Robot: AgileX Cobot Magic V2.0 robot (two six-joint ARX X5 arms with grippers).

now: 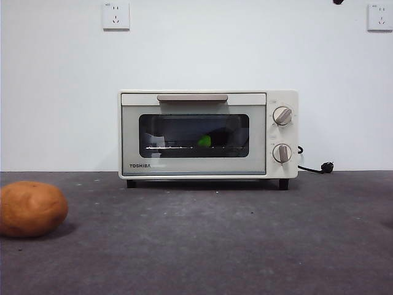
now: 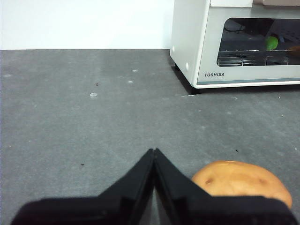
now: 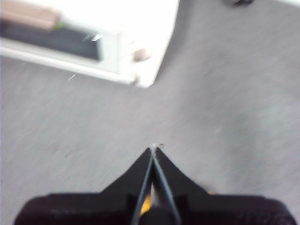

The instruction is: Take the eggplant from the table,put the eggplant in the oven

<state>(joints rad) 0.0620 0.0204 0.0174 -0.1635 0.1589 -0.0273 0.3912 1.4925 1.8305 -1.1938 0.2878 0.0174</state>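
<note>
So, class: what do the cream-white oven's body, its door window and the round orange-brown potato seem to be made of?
Cream-white oven body: probably painted metal, smooth satin, evenly lit. Its dark door window: glass, glossy, since the rack and something green show through it with reflections. Round orange-brown potato: possibly moulded plastic, smooth with a soft sheen; the look leaves a real one open.

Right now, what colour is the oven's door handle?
Beige, on the cream-white oven; the handle shows best in the front view.

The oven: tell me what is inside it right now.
Through the glass of the closed oven, a bright green stem cap and a dark shape beside it, the eggplant, lie on the wire rack. The dark glass hides most of its body and the oven's rear.
</note>
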